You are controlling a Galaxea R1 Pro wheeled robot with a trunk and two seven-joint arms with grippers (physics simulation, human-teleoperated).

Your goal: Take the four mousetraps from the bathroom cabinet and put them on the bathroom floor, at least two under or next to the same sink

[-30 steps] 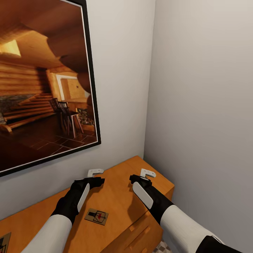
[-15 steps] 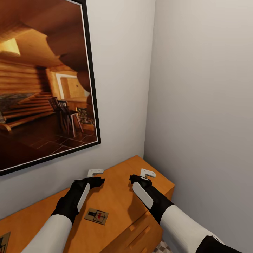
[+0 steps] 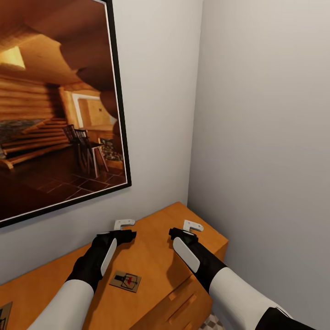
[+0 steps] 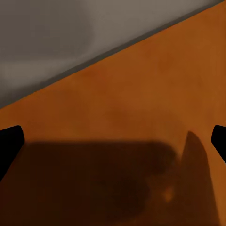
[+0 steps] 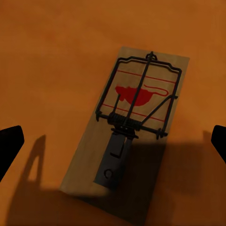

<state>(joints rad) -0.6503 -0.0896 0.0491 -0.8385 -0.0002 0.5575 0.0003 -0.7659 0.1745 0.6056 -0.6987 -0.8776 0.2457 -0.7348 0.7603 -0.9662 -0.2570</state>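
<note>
The honey-orange cabinet [image 3: 156, 256] stands in the corner, and both my arms reach over its flat top. One mousetrap [image 3: 126, 281], a small wooden board with a red mark and dark spring, lies on the top just below my left hand. A second mousetrap [image 3: 3, 316] shows partly at the picture's edge. My left gripper [image 3: 125, 230] is open over bare wood [image 4: 141, 117] near the wall. My right gripper [image 3: 187, 230] is open too. A mousetrap [image 5: 136, 122] lies flat under it, between its spread fingertips [image 5: 9, 143]; I cannot tell if this is the trap near my left hand.
A large framed picture [image 3: 55, 114] hangs on the wall behind the cabinet. A plain grey wall [image 3: 266, 137] closes the corner on the right. Drawer fronts [image 3: 183, 302] face me, and a sliver of patterned floor tile [image 3: 211, 321] shows beside the cabinet.
The head view has shifted very slightly. Both arms and the mousetraps stay where they were.
</note>
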